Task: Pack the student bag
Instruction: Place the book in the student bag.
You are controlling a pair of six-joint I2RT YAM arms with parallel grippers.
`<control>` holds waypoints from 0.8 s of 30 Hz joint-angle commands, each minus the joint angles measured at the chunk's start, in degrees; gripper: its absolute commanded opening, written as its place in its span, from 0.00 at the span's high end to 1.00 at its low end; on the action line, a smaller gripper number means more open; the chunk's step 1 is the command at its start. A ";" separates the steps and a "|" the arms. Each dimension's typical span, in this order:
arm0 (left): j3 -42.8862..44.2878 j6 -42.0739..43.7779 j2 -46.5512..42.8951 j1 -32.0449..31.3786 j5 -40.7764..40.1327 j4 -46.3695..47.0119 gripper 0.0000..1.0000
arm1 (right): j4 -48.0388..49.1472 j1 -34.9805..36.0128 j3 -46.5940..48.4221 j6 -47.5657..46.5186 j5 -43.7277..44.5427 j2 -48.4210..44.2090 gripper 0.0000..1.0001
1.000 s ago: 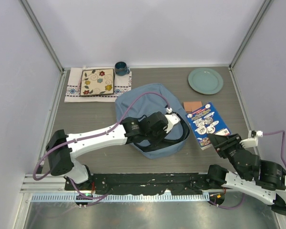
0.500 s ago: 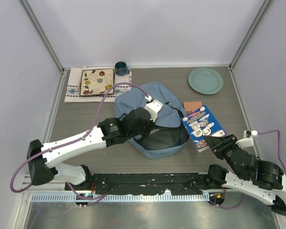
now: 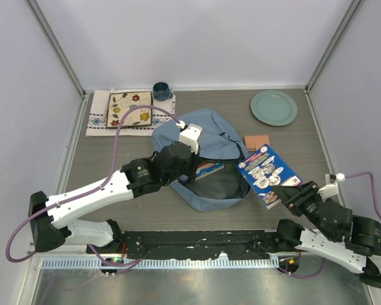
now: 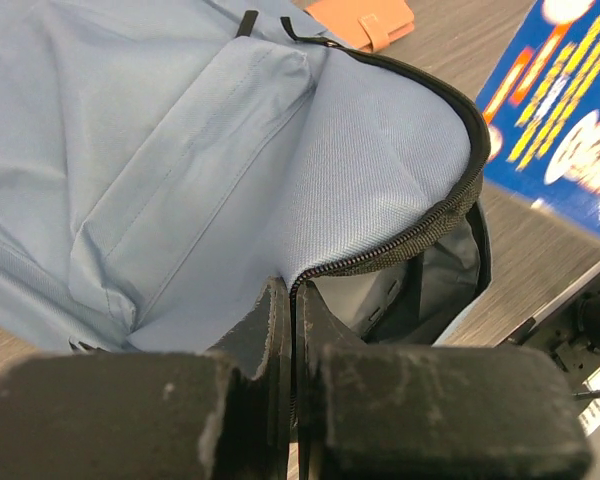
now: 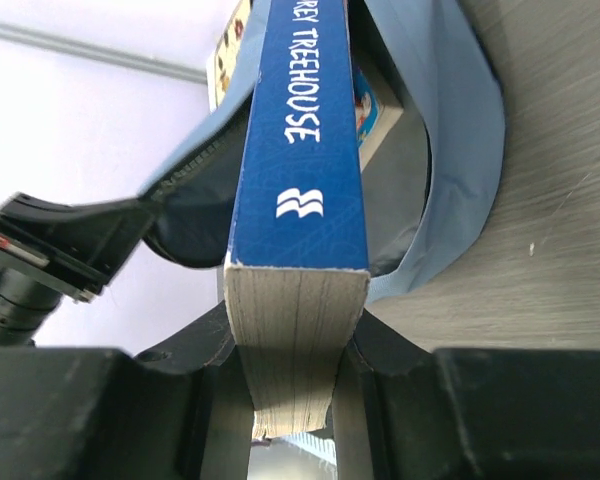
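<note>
- Large dusty-blue fabric backpack [image 3: 206, 127] lies flat, directly under your left gripper [image 4: 292, 300], mouth open toward the arms. One colourful book [image 3: 209, 169] sits inside.
- Blue paperback book [image 3: 265, 168], just right of the bag's mouth, is clamped at its near corner by your right gripper [image 3: 291, 194].
- Left gripper is pinched tight on the bag's zipper rim.

book [image 3: 267, 173] right of student bag [image 3: 209, 130], plate [image 3: 274, 107] behind book
</note>
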 commanded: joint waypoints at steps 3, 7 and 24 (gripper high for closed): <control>1.72 -1.66 -3.65 0.12 -5.09 6.94 1.00 | 19.89 0.01 -8.11 3.61 -7.50 -0.16 0.99; 1.37 -1.84 -4.71 0.12 -3.77 9.13 1.00 | 26.48 0.01 -13.12 6.07 -9.79 -0.16 0.99; 2.33 -2.37 -3.04 0.03 5.20 11.77 1.00 | 53.56 0.01 -21.48 12.85 -0.58 19.33 0.99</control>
